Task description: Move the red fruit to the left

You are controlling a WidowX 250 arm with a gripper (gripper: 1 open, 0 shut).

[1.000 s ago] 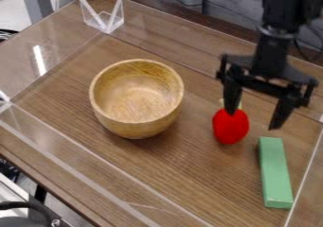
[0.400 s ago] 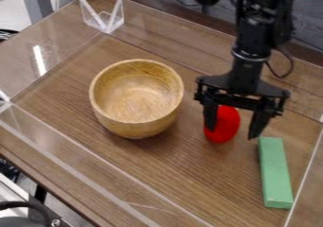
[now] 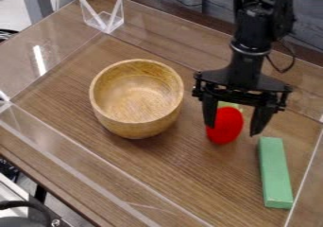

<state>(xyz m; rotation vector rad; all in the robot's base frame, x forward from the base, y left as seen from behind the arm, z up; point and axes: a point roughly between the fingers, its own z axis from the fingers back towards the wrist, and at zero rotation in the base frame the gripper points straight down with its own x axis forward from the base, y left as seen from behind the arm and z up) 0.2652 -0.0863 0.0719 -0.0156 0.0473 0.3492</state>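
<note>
On the wooden table the tool stands spread wide (nothing gripped), fingers straddling the red fruit.

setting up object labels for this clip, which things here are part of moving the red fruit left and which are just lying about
Part of the job:
- red fruit, on the wooden tabletop right of the bowl
- gripper, open, pointing down, its fingers straddling the fruit

Just lying about:
- wooden bowl, empty, left of the fruit
- green block, flat, at the right
- clear plastic stand, far back
</note>
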